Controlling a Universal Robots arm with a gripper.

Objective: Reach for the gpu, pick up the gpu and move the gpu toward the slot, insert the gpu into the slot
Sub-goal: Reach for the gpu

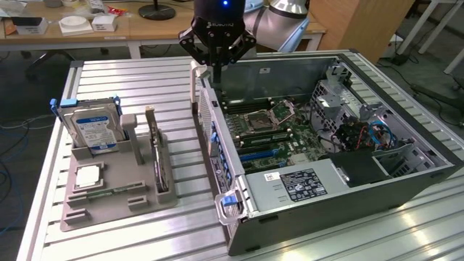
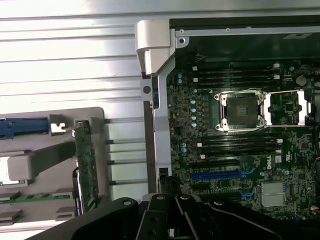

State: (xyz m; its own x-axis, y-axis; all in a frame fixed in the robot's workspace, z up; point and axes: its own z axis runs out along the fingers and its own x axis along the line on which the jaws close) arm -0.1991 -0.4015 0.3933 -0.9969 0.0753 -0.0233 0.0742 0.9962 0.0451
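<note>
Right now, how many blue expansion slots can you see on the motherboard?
2. A long blue slot lies nearer the CPU socket; a shorter one sits farther from it. Others may be hidden.

You have one table [image 1: 130,81] and one hand [image 1: 216,66] to reckon with. On the table you can count one open case [image 1: 340,209] and one grey tray [image 1: 108,212]. Inside the case you have one motherboard [image 1: 290,136], carrying one CPU socket [image 2: 241,111] and two blue slots [image 2: 215,175]; the black slots are too tightly packed for you to count. The tray gives you four parts: one gpu [image 1: 158,163], one hard drive [image 1: 91,128], one memory stick [image 1: 108,191] and one square chip [image 1: 87,175].
</note>
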